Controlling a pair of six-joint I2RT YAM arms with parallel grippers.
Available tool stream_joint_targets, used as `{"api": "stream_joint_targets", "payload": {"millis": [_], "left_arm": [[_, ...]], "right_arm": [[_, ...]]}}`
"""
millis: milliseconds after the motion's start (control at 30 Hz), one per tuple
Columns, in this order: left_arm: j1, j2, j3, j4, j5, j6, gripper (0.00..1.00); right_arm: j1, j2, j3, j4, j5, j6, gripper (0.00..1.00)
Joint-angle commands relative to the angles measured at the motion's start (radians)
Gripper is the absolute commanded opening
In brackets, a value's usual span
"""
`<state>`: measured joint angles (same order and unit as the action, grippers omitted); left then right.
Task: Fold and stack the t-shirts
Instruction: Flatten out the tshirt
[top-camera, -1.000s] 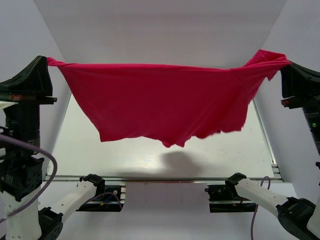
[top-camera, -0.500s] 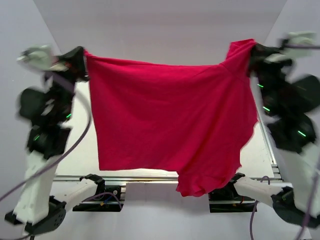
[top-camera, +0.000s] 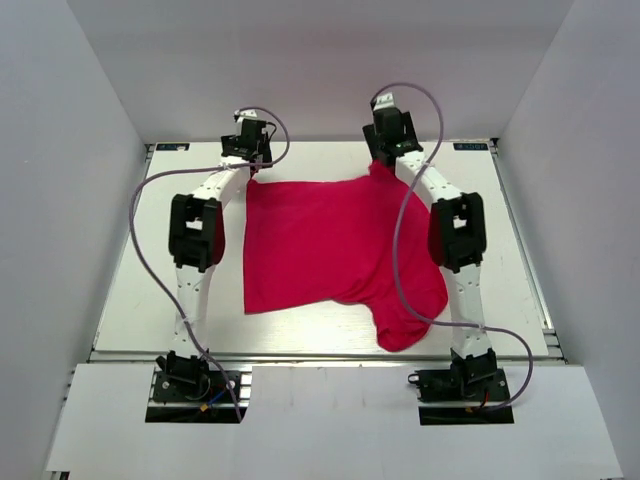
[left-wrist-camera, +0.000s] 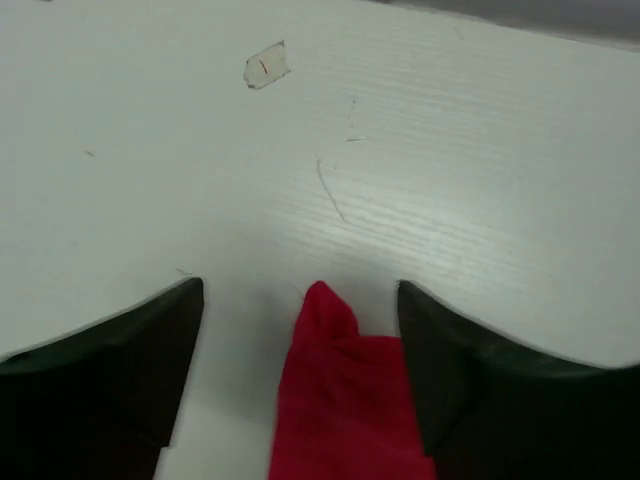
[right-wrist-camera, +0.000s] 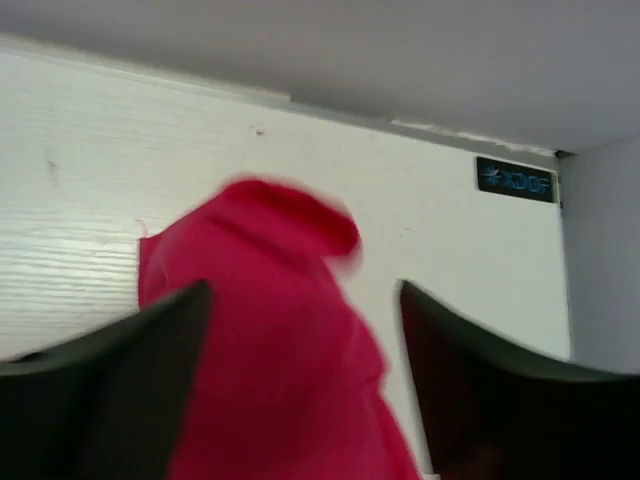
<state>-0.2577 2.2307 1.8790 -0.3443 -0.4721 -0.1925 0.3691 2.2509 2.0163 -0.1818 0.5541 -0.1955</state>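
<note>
The crimson-pink t-shirt (top-camera: 320, 240) lies spread on the table (top-camera: 140, 300), on the base side of both grippers. Left gripper (left-wrist-camera: 300, 288): jaws wide apart, a cloth corner between them, unclamped. Right gripper (right-wrist-camera: 305, 285): jaws likewise apart, bunched cloth beneath and between them.

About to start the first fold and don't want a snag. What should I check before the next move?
1. Left pincer open: ok, cloth tip lies loose between its fingers.
2. Right pincer open: ok, jaws wide apart.
3. Shirt spread flat: not ok, near right corner is bunched.
4. Shirt wholly on the table: ok, the bunch stops just short of the near edge.
5. Neck tag showing: cannot tell.
</note>
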Motion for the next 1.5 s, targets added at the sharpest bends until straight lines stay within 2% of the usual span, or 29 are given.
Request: {"api": "stream_joint_targets", "payload": {"millis": [0,33,100,200,267,433,500,533,633,667,700,767,800,900,1000,1133,1233,1400,1467], "left_arm": [[0.029,0.108,0.351,-0.186,0.004,-0.038,1.00],[0.029,0.154,0.383,-0.186,0.021,-0.038,1.00],[0.040,0.135,0.349,-0.127,0.049,-0.038,1.00],[0.040,0.022,0.165,0.020,0.104,-0.015,1.00],[0.049,-0.052,0.074,0.051,0.115,-0.015,1.00],[0.049,-0.146,0.026,-0.042,0.135,-0.015,1.00],[0.040,-0.183,0.002,-0.094,0.144,-0.028,1.00],[0.040,-0.233,-0.050,-0.129,0.173,-0.056,1.00],[0.028,-0.324,-0.216,-0.165,0.237,-0.091,1.00],[0.028,-0.400,-0.268,-0.165,0.237,-0.114,1.00],[0.028,-0.440,-0.382,-0.165,0.251,-0.133,1.00],[0.017,-0.523,-0.502,-0.154,0.328,-0.198,1.00],[0.017,-0.605,-0.621,-0.154,0.343,-0.226,1.00],[0.008,-0.725,-0.838,-0.107,0.421,-0.289,1.00],[-0.005,-0.862,-0.970,-0.149,0.440,-0.311,1.00],[-0.026,-1.023,-1.158,-0.150,0.444,-0.349,1.00],[-0.037,-1.086,-1.256,-0.081,0.509,-0.349,1.00],[-0.055,-1.066,-1.310,0.005,0.529,-0.335,0.83],[-0.066,-1.043,-1.310,0.024,0.529,-0.324,0.80]], "right_arm": [[-0.016,0.085,0.239,-0.078,-0.071,-0.019,0.89],[-0.018,0.084,0.201,-0.062,-0.074,-0.021,0.90],[-0.024,0.027,0.139,0.027,-0.086,0.005,0.90],[-0.039,-0.039,0.020,0.057,-0.126,0.037,0.90],[-0.047,-0.083,0.003,0.039,-0.141,0.066,0.90],[-0.061,-0.206,-0.062,-0.082,-0.207,0.188,0.90],[-0.065,-0.272,-0.157,-0.103,-0.233,0.246,0.90],[-0.067,-0.319,-0.186,-0.126,-0.240,0.286,0.90],[-0.070,-0.454,-0.422,-0.145,-0.256,0.399,0.90],[-0.071,-0.511,-0.463,-0.159,-0.261,0.418,0.90],[-0.071,-0.536,-0.579,-0.169,-0.263,0.435,0.90],[-0.070,-0.644,-0.654,-0.226,-0.266,0.504,0.90],[-0.068,-0.669,-0.760,-0.241,-0.279,0.516,0.90],[-0.064,-0.793,-0.905,-0.323,-0.310,0.599,0.90],[-0.067,-0.980,-1.089,-0.349,-0.353,0.656,0.90],[-0.067,-1.139,-1.316,-0.350,-0.402,0.688,0.90],[-0.065,-1.214,-1.349,-0.384,-0.405,0.696,0.90],[-0.068,-1.258,-1.418,-0.389,-0.433,0.723,0.84],[-0.067,-1.266,-1.433,-0.354,-0.439,0.737,0.80]]}}
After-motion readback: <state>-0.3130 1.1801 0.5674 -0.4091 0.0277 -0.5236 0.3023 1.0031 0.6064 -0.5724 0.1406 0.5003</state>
